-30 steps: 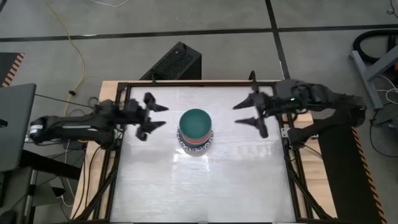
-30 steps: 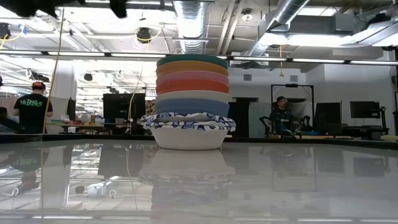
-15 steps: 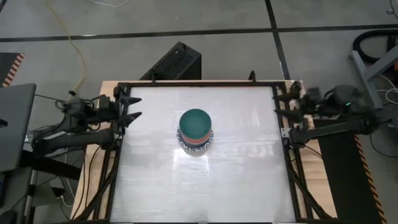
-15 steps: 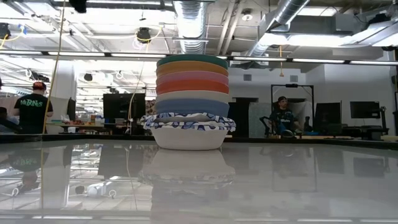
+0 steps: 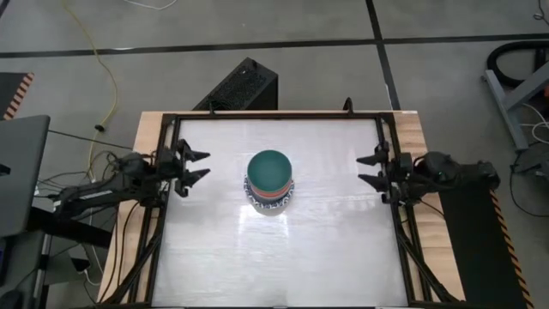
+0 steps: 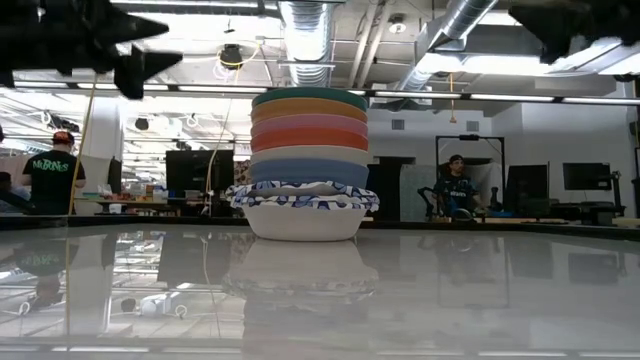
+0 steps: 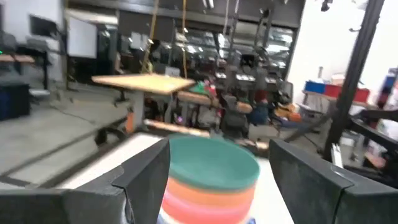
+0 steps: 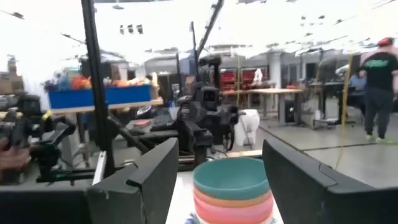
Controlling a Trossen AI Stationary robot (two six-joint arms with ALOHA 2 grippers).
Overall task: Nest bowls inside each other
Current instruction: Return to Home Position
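The bowls (image 5: pixel 270 180) stand nested in one upright stack on the white table's middle. A dark green bowl (image 7: pixel 214 163) is on top, with orange, pink and red bowls under it. Lower down are cream and dark blue ones, then white bowls with blue-patterned rims (image 6: pixel 305 198) at the bottom; the lowest rests by its base on the table. My left gripper (image 5: pixel 204 165) hovers open by the table's left edge, pointing at the stack. My right gripper (image 5: pixel 362 169) hovers open by the right edge, facing the stack. Neither holds anything.
A black rail frame (image 5: pixel 274 115) runs round the tabletop. A black box (image 5: pixel 243 86) sits on the floor beyond the far edge, and a laptop (image 5: pixel 17 172) stands at the left. Bare table surface lies on all sides of the stack. People (image 6: pixel 455 185) are in the room behind.
Both grippers have drawn back from beside the stack toward their own table edges. They have sunk lower and now point about level at the stack. Their fingers stay open. The stack of bowls has kept still.
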